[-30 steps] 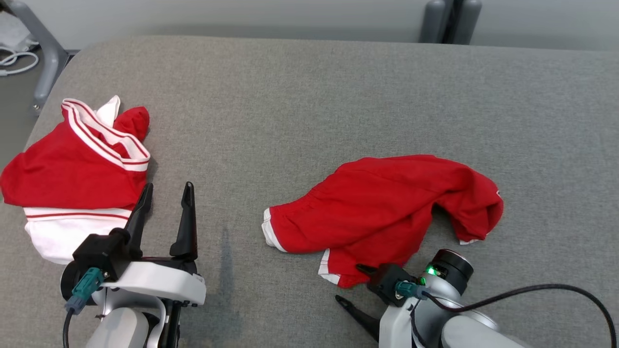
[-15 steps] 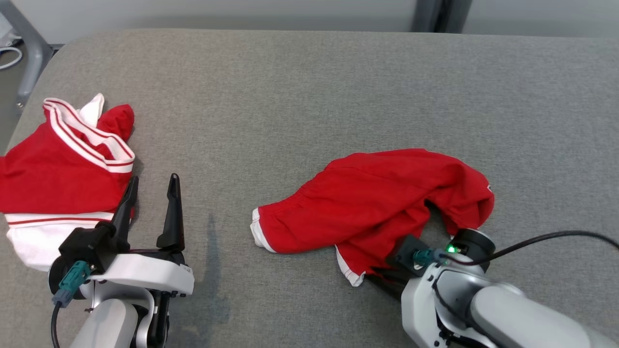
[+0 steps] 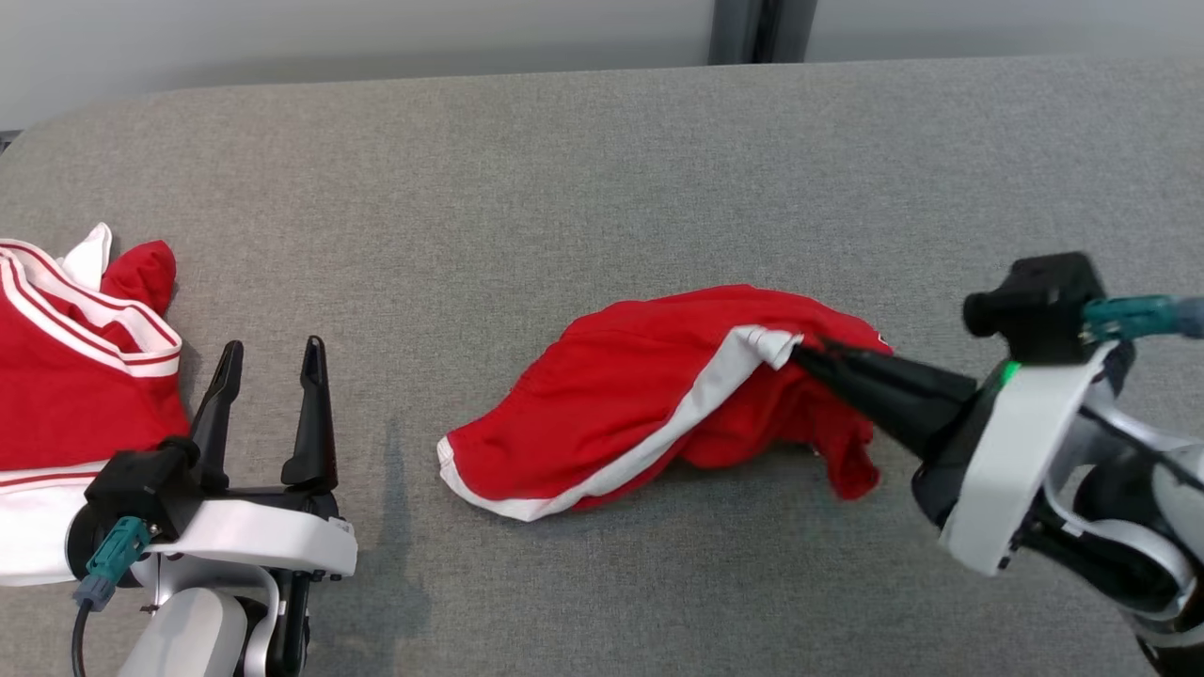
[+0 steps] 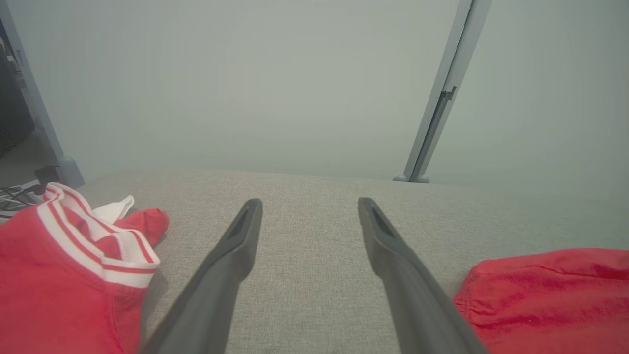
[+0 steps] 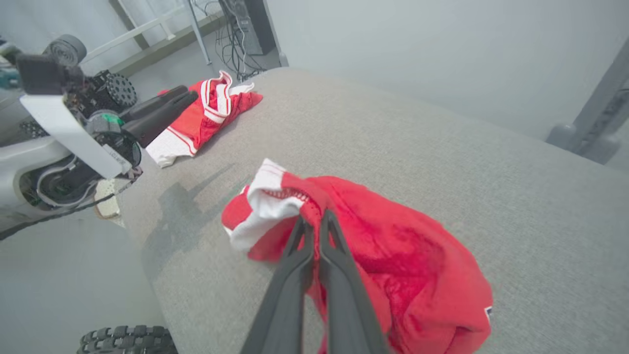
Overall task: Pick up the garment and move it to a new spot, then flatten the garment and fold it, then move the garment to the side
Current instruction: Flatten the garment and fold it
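Observation:
The garment (image 3: 621,414) is a crumpled red piece with a white-trimmed edge, lying mid-table and partly lifted on its right side. My right gripper (image 3: 807,355) is shut on the garment's white-trimmed edge and holds that edge up off the grey table (image 3: 564,188); in the right wrist view its closed fingers (image 5: 300,246) pinch the garment (image 5: 393,255) just below the white band. My left gripper (image 3: 268,362) stands open and empty at the lower left, its two fingers (image 4: 236,246) spread over bare cloth surface, with the garment (image 4: 550,295) off to its right.
A second red and white garment (image 3: 66,376) lies in a heap at the table's left edge, just left of my left gripper, and shows again (image 4: 64,275) in the left wrist view. A grey post (image 3: 752,28) stands behind the table's far edge.
My right gripper closed on the garment's near hem and raised it up and to the right, folding the white-trimmed edge over the red cloth. The head camera turned rightward. The left gripper stayed open.

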### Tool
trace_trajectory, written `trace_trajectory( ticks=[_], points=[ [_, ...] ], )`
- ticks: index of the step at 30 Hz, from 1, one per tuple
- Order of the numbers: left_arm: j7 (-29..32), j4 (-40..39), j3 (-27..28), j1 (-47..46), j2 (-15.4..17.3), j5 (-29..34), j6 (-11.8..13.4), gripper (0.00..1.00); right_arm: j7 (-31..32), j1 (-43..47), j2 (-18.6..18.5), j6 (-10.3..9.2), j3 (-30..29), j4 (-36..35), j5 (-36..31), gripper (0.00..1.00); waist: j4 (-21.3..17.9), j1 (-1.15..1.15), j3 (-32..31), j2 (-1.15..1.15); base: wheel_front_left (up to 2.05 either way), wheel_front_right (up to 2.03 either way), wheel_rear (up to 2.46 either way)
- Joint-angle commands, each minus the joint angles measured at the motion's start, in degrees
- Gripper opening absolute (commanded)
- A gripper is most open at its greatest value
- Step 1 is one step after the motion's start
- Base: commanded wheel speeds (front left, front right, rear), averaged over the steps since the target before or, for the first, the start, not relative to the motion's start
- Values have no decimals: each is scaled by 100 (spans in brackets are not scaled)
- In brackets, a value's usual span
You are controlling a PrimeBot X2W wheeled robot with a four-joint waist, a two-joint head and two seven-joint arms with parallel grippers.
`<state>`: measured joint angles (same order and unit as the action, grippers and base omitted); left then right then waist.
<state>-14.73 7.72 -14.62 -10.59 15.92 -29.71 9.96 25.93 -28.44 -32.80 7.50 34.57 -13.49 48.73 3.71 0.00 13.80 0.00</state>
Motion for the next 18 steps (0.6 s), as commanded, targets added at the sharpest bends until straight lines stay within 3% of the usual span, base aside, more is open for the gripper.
trace_trajectory(
  ticks=[1, 5, 9, 13, 18],
  points=[
    [-5, -33, 19, 25, 49, 60, 37, 100, -6, 100, 48, -2, -280, -93, 98, 0, -20, 0, 31, 0, 0, 0, 0],
    [28, -73, -12, -71, 60, 57, 38, 100, 33, 322, 247, -2, -1132, -116, 393, 0, -19, 0, 113, 0, 0, 0, 0],
    [36, -95, -45, -147, 43, 68, 53, 100, -45, 440, 422, -2, -1745, 321, 487, 0, 1, 0, 223, 0, 0, 0, 0],
    [30, -93, -74, -208, 19, 73, 40, 100, -162, 451, 520, -1, -1941, 854, 452, 0, 36, 0, 317, 0, 0, 0, 0],
    [38, -55, -147, -343, -8, 77, -5, 100, -666, 296, 708, -2, -1938, 2115, 429, 0, 97, 0, 483, 0, 0, 0, 0]
  ],
)
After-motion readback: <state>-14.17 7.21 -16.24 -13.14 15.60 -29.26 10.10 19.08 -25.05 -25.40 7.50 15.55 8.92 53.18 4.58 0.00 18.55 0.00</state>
